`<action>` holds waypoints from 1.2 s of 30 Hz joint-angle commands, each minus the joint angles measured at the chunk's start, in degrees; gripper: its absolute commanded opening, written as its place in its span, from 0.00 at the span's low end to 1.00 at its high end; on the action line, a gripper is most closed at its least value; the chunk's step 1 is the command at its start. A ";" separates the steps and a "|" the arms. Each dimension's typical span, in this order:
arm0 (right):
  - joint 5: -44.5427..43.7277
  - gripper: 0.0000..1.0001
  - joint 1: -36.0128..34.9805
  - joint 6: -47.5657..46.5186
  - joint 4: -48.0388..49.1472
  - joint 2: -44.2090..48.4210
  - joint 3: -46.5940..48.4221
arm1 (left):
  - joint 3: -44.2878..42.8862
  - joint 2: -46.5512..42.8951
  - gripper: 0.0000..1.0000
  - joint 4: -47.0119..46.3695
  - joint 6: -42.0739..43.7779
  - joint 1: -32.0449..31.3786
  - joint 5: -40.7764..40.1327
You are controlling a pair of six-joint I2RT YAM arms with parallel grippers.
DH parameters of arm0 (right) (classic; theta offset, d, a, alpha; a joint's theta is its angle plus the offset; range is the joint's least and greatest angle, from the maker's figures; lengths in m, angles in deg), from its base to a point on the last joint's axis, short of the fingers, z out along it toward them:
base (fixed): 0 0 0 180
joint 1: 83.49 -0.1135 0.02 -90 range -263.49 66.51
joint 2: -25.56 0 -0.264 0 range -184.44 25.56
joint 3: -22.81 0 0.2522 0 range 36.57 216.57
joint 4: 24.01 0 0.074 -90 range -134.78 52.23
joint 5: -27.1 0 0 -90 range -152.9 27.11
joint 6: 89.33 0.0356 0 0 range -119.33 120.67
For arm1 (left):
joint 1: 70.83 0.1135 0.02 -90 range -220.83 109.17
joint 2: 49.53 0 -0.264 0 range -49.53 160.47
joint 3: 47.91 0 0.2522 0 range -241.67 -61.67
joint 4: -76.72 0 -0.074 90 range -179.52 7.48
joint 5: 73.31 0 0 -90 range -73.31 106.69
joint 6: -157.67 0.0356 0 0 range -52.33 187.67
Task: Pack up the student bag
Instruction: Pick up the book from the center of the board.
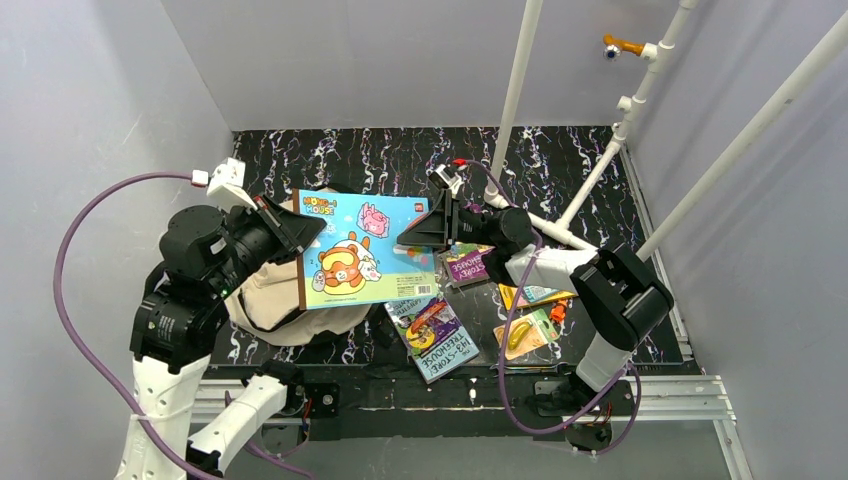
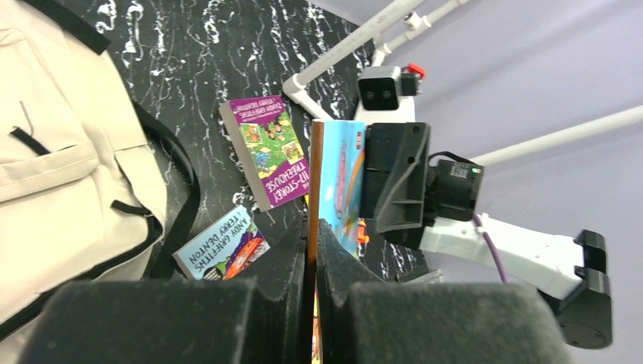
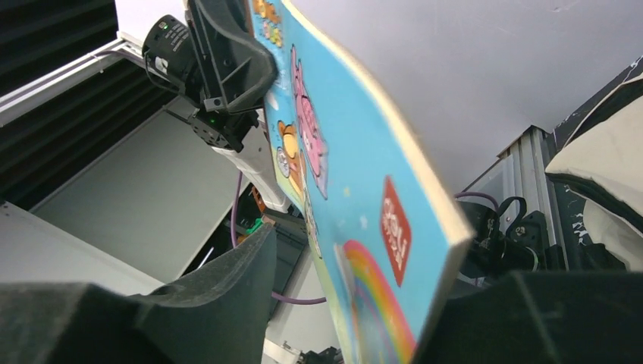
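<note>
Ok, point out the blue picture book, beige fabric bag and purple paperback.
Blue picture book (image 1: 380, 252): top view, front cover.
Beige fabric bag (image 2: 57, 171): left wrist view, pocket.
Purple paperback (image 2: 267, 148): left wrist view, cover.

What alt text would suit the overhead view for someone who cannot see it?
A big blue picture book hangs between two robot arms, above a beige student bag on a black marbled table: the left hand clamps one edge, the right hand straddles the other. Smaller books lie nearby.

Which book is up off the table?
The large blue picture book, gripped by the left claw at one edge, with the right claw at the opposite edge. The smaller books lie flat on the table.
</note>
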State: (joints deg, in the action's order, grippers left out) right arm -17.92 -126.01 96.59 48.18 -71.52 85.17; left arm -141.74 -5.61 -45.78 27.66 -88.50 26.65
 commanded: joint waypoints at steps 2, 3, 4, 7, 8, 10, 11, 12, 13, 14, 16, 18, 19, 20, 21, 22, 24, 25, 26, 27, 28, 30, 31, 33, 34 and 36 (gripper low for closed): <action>-1.84 0.45 -0.46 0.67 16.58 2.51 -0.48 | 1.89 -0.02 0.00 -1.00 0.67 0.36 -1.96; -1.98 0.41 -0.46 0.67 16.58 2.58 -0.78 | 1.92 0.06 0.00 -0.69 0.69 0.45 -1.96; -2.11 0.37 -0.46 0.67 16.61 2.71 -1.05 | 2.06 0.03 0.00 -0.46 0.86 0.46 -2.03; -2.57 0.29 -0.46 0.92 16.55 3.15 -2.33 | 2.62 -0.10 0.00 0.03 1.36 0.43 -2.66; -2.48 0.26 -0.46 0.93 16.45 3.28 -2.69 | 2.65 -0.07 0.00 0.33 1.64 0.43 -2.99; -2.57 0.18 -0.46 1.15 16.45 3.32 -3.54 | 2.69 -0.06 0.00 0.94 2.13 0.45 -3.85; -2.82 0.13 -0.46 1.41 16.44 3.34 -4.05 | 2.91 -0.14 0.00 1.06 2.27 0.48 -4.30; -3.02 0.07 -0.46 1.41 16.44 3.38 -4.74 | 3.10 -0.15 0.00 1.20 2.60 0.42 -4.84; -3.14 0.01 -0.46 1.40 16.44 3.39 -5.08 | 3.23 -0.11 0.00 1.48 3.02 0.44 -5.35; -3.21 0.01 -0.35 1.32 16.40 3.30 -5.36 | 3.37 0.04 0.00 2.07 3.82 0.42 -6.10; -3.29 0.01 0.78 2.06 15.67 2.75 -6.01 | 3.00 1.02 0.19 5.40 6.49 0.45 -9.98; -2.80 0.01 3.73 2.83 11.91 1.87 -7.56 | 2.57 3.10 0.61 12.92 8.90 0.43 -18.05; -2.69 0.01 5.53 2.74 9.69 1.81 -8.92 | 2.93 4.35 0.78 15.52 10.21 0.45 -20.73; -2.99 0.01 7.38 1.97 8.20 1.92 -10.64 | 3.53 5.72 0.92 17.88 11.58 0.40 -22.59; -3.20 0.01 9.13 0.91 6.05 2.55 -12.25 | 4.31 7.67 0.98 19.82 12.90 0.44 -23.97; -3.09 0.01 10.63 -0.65 3.73 3.34 -13.45 | 5.22 9.31 0.98 21.48 14.01 0.40 -24.62; -1.81 0.01 12.14 -7.91 -10.48 6.15 -13.08 | 7.90 12.82 0.98 22.40 18.04 0.38 -20.76; -1.72 0.01 12.19 -12.89 -18.95 8.07 -11.87 | 9.18 14.58 0.98 21.75 19.71 0.38 -18.40; -2.10 0.01 12.20 -18.92 -28.90 10.05 -10.29 | 10.19 16.36 0.96 20.87 21.44 0.36 -16.52; -2.81 0.01 12.20 -24.11 -37.05 12.06 -8.54 | 10.68 18.34 0.92 20.17 22.75 0.31 -15.45; -3.95 0.01 12.20 -29.52 -45.29 13.58 -6.69 | 11.12 20.11 0.89 19.03 23.54 0.25 -15.07; -6.34 0.01 12.36 -38.93 -56.95 15.62 -3.21 | 12.57 23.72 0.84 15.42 25.87 0.12 -13.28; -6.50 0.01 12.44 -41.23 -60.28 16.10 -2.00 | 12.73 24.91 0.81 14.36 27.42 -0.18 -11.49; -6.21 0.01 12.51 -42.91 -62.77 16.39 -0.83 | 12.35 29.78 0.75 13.71 30.12 -1.77 -10.34; -5.69 0.01 12.55 -42.63 -62.29 16.32 -0.90 | 12.22 31.36 0.74 13.82 30.77 -3.14 -11.96; -4.61 0.01 12.62 -41.02 -59.62 16.08 -1.87 | 11.21 34.17 0.76 14.93 31.52 -6.73 -13.68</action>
State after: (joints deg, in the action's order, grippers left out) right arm -23.13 -113.49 62.10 -5.04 -56.44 82.29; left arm -128.98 25.53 -31.53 53.75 -90.34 13.09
